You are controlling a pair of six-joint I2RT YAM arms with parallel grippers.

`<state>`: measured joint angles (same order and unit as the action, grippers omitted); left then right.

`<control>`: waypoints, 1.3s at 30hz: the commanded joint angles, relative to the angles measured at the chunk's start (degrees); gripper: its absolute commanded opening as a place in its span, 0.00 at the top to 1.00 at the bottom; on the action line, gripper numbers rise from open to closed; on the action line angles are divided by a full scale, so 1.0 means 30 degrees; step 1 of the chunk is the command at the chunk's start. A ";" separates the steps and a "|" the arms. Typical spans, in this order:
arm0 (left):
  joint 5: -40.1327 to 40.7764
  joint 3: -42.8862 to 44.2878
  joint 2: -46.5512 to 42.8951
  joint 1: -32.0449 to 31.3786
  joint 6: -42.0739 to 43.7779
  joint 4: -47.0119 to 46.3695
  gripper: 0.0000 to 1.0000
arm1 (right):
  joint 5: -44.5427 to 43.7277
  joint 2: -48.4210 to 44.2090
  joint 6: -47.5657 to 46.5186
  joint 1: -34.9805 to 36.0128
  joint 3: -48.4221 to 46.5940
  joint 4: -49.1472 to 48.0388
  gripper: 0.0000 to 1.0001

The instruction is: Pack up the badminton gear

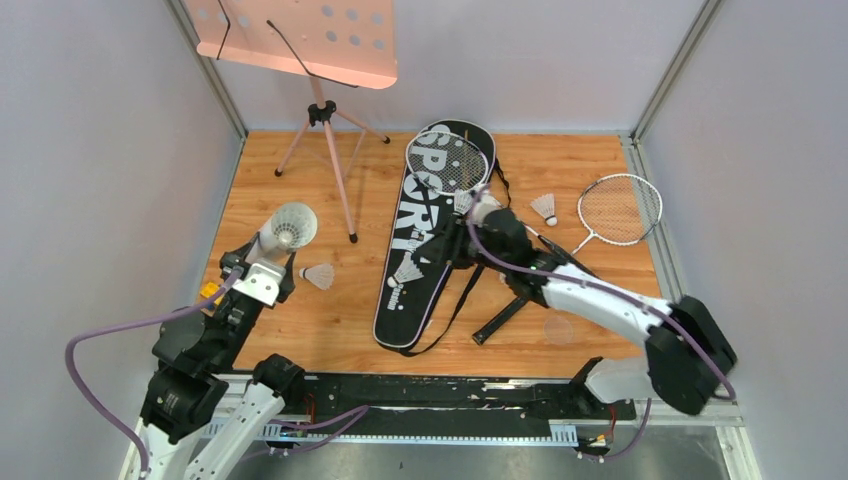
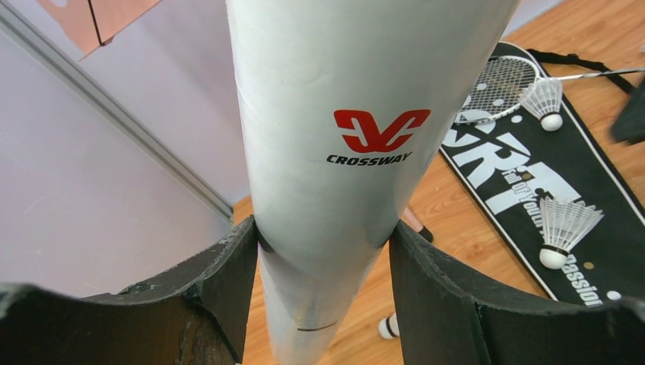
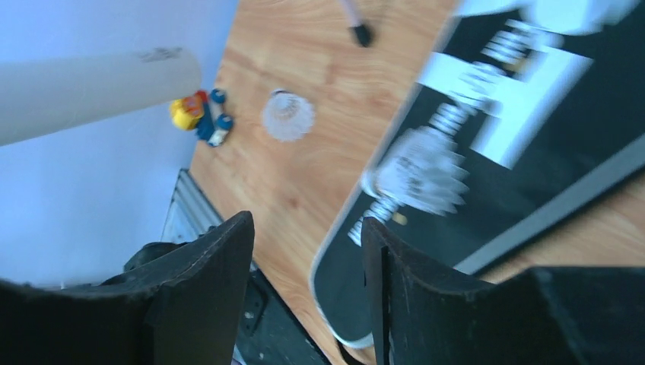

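My left gripper (image 1: 266, 252) (image 2: 323, 251) is shut on the long white tube (image 1: 285, 232) (image 2: 357, 152), whose open end points up and away. The black bag lettered SPORT (image 1: 430, 240) (image 2: 532, 182) (image 3: 517, 152) lies flat mid-table. One racket (image 1: 448, 162) (image 2: 502, 84) rests on its far end, and two shuttlecocks (image 2: 567, 228) (image 2: 546, 99) also lie on the bag. My right gripper (image 1: 458, 245) (image 3: 308, 228) hovers over the bag, open and empty. Another shuttlecock (image 1: 318, 276) (image 3: 287, 115) lies left of the bag. A second racket (image 1: 620, 208) and a shuttlecock (image 1: 544, 207) lie to the right.
A pink music stand (image 1: 310, 40) on tripod legs stands at the back left. A small yellow and blue toy (image 1: 208, 291) (image 3: 201, 114) sits at the left edge. A clear round lid (image 1: 558, 330) lies front right. Grey walls enclose the table.
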<state>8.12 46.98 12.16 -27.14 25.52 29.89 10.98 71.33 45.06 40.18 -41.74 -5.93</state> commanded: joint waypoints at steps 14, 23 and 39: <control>-0.1038 0.3265 -0.0645 0.0021 -0.0166 0.1624 0.47 | 0.1385 1.6386 0.5380 0.5470 -1.2480 -0.6606 0.49; -0.1234 0.3144 -0.1095 0.0018 -0.0171 0.1366 0.47 | 0.2027 1.9431 0.8557 0.5637 -1.4689 -0.6635 0.53; -0.1573 0.2793 -0.1420 0.0021 -0.0389 0.1601 0.46 | 0.1535 2.1435 0.9430 0.5743 -1.6419 -0.5936 0.73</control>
<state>3.95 54.89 8.49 -27.14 24.75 37.54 17.06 135.68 73.87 56.97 -88.95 -22.74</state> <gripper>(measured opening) 0.661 0.307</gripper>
